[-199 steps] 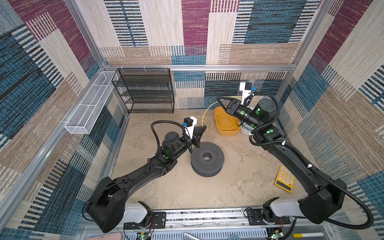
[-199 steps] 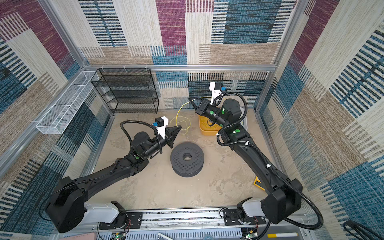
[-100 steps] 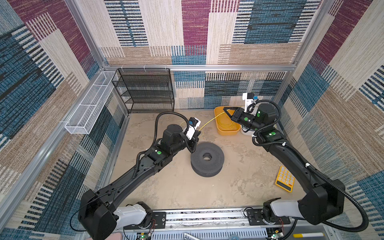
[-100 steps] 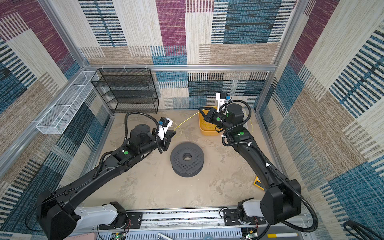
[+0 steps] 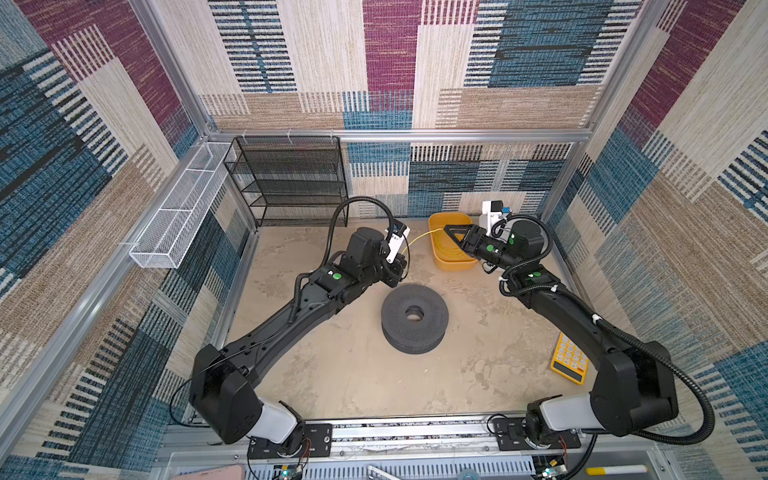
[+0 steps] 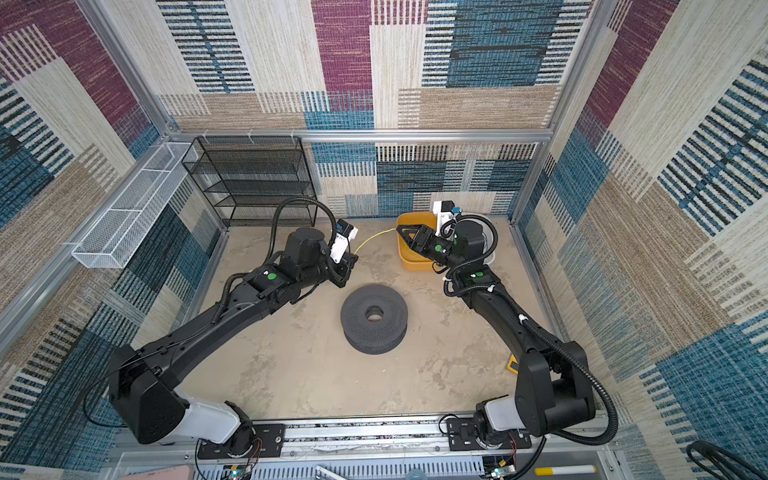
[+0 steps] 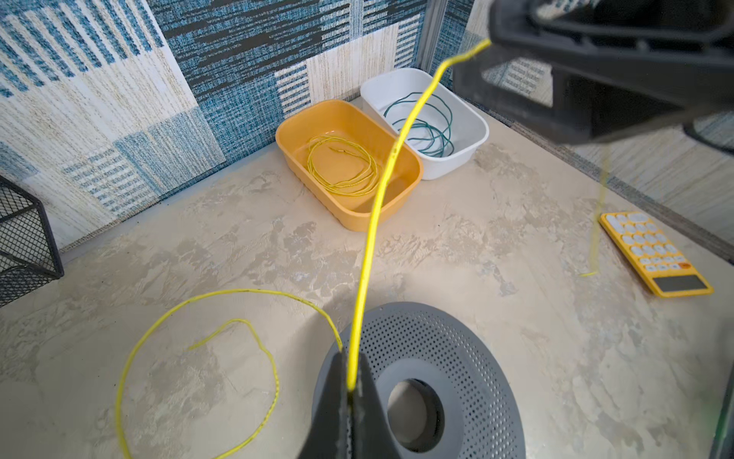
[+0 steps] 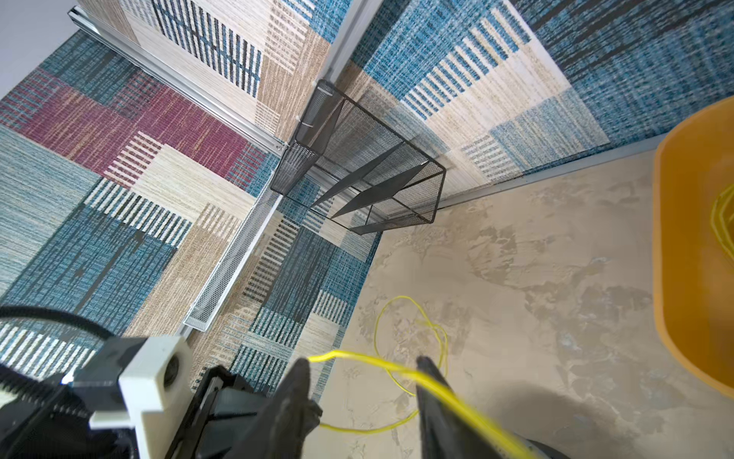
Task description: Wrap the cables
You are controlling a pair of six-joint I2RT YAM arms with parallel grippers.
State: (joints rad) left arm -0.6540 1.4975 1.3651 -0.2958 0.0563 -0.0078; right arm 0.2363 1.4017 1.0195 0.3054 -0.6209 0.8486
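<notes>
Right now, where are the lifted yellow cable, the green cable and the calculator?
lifted yellow cable (image 7: 367, 246): left wrist view, middle of the raised strand.
green cable (image 7: 428, 133): left wrist view, its overlapping coils.
calculator (image 7: 655, 254): left wrist view, its keypad.

The right gripper (image 8: 363, 373) isn't pinching anymore: its jaws now stand apart, with the yellow cable (image 7: 369, 238) running across the gap. It also sits lower over the yellow tub (image 5: 453, 264) now, and the left arm (image 5: 316, 299) has hiked its elbow up.
</notes>
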